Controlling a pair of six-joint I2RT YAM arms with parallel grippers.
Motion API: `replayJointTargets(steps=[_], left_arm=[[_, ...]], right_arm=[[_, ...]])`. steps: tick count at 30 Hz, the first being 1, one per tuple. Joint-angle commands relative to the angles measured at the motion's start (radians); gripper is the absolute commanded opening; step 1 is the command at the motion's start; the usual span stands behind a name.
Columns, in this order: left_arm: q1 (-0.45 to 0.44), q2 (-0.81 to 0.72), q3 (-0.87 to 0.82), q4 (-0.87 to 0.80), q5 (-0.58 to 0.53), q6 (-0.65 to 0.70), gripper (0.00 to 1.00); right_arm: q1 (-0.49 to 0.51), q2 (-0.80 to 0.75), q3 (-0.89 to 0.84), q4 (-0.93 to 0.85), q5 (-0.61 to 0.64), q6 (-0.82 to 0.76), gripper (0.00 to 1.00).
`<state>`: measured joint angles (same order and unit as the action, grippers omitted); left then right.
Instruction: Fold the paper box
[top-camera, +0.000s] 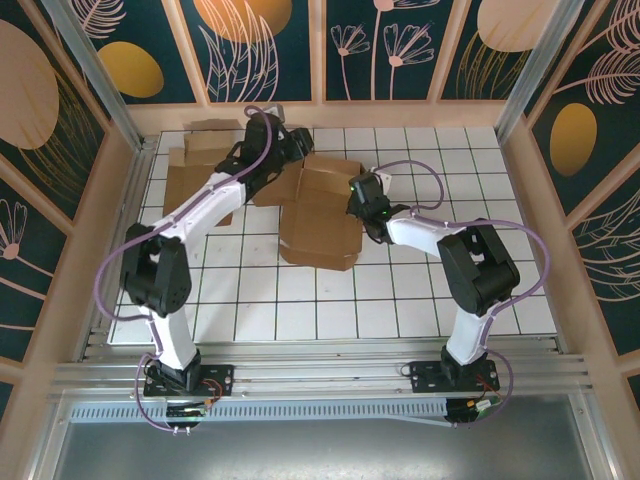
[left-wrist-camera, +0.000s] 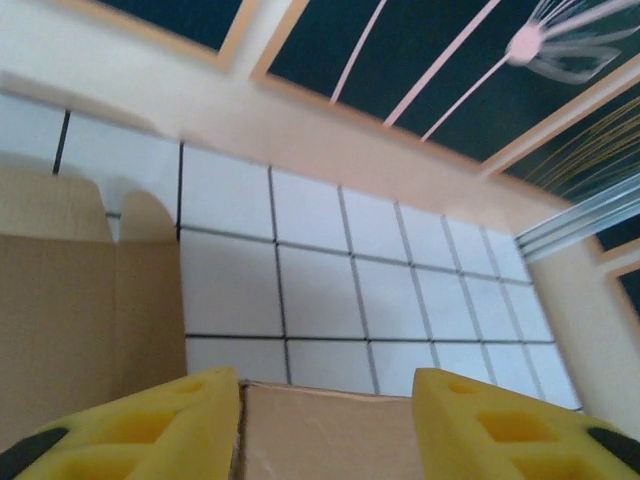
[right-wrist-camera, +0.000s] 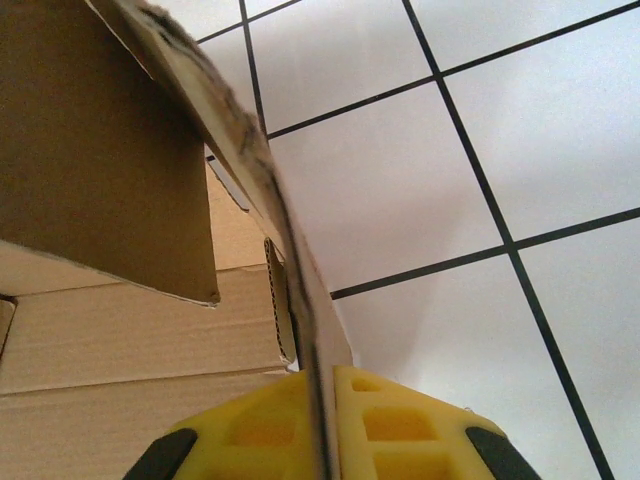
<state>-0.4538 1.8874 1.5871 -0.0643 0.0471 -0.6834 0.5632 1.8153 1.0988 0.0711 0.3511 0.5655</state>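
Observation:
The paper box (top-camera: 320, 215) is brown corrugated cardboard, partly erected, in the middle of the white gridded table. My left gripper (top-camera: 290, 148) hovers at its back left corner. In the left wrist view, the left gripper (left-wrist-camera: 325, 400) is open. Its yellow fingers (left-wrist-camera: 190, 420) straddle the top edge of a box flap (left-wrist-camera: 330, 435), with a gap on the right side. My right gripper (top-camera: 358, 196) is at the box's right side. In the right wrist view, the right gripper (right-wrist-camera: 322, 390) is shut on a thin upright box wall (right-wrist-camera: 250, 160), pinched edge-on between the pads.
Flat cardboard sheets (top-camera: 200, 175) lie at the back left, beside the left arm. A wooden wall (top-camera: 400, 115) closes off the table's back, and metal posts (top-camera: 520, 90) stand at the corners. Bare grid tiles (top-camera: 470, 170) extend to the right and toward the front.

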Motion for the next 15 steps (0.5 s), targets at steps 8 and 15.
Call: replayJointTargets(steps=[8,15], left_arm=[[0.019,0.096,0.012,-0.081,0.039,0.005,0.49],[0.021,0.142,0.022,-0.054,0.148,-0.011,0.45]], right_arm=[[0.023,0.004,0.017,-0.04,0.054,-0.064,0.1],[0.035,0.01,0.036,-0.039,0.029,-0.075,0.11]])
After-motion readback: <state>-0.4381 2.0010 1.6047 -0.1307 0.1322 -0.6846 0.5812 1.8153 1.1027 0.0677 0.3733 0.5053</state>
